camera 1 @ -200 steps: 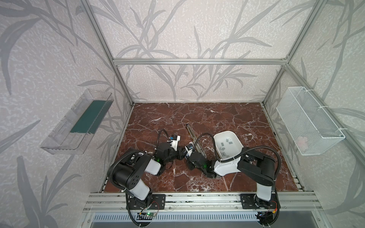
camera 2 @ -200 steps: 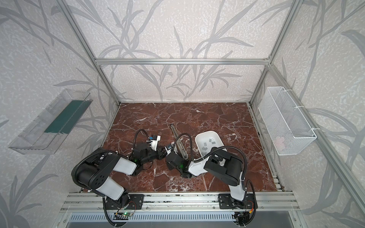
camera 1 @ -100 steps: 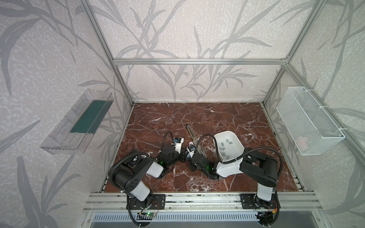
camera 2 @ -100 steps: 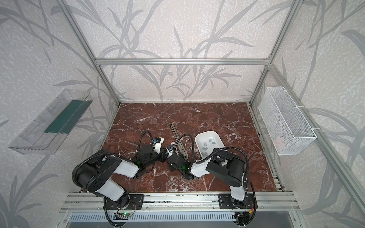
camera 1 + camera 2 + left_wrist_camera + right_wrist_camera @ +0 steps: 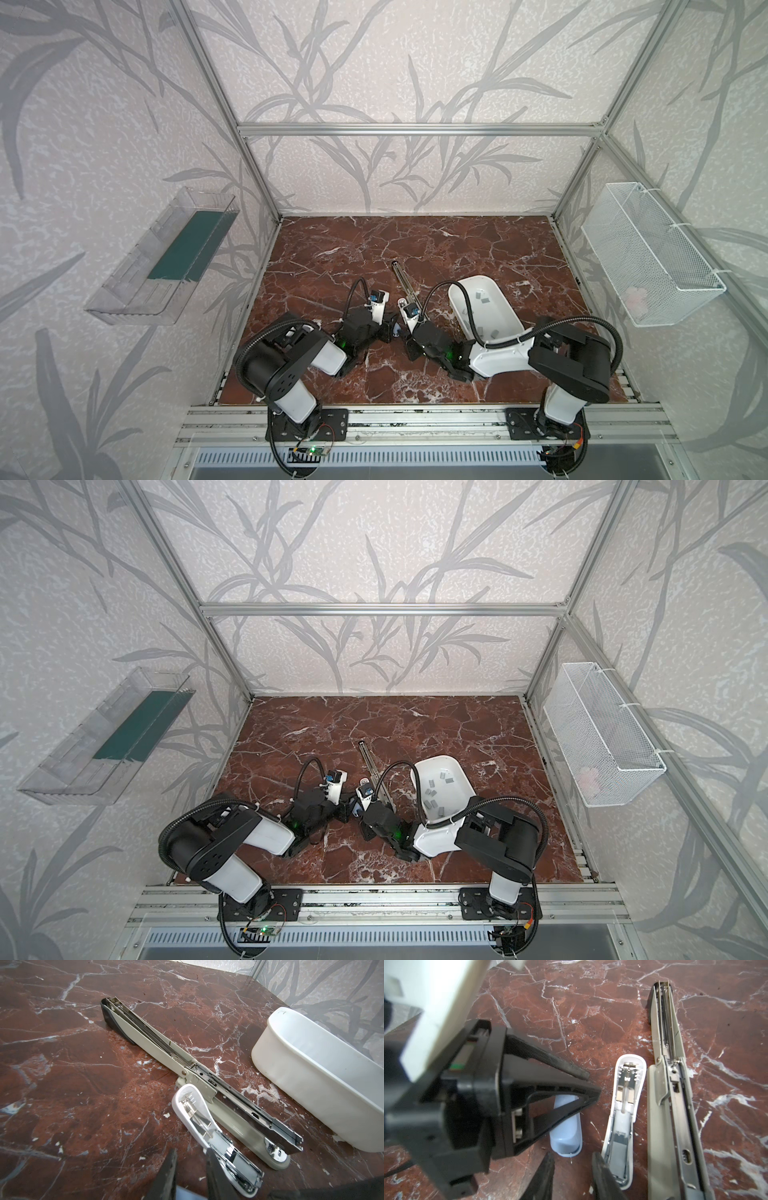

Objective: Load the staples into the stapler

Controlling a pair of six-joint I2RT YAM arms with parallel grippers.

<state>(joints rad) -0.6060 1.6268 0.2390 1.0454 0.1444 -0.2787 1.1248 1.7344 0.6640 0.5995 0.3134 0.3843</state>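
Pinching pale-blue plastic stapler point(image 5: 564, 1132) in left gripper point(image 5: 592, 1084), holding right gripper point(image 5: 572, 1156) slightly parted, empty, beside opened white stapler point(image 5: 623, 1118) flanked by long grey metal stapler point(image 5: 675, 1105).

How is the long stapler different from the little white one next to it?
The long stapler is grey-beige and stretches far past the little white stapler, which is much shorter. The long stapler has a slim, straight arm; the little white stapler is stubby with a rounded end. Both lie flipped open, side by side, metal insides showing.
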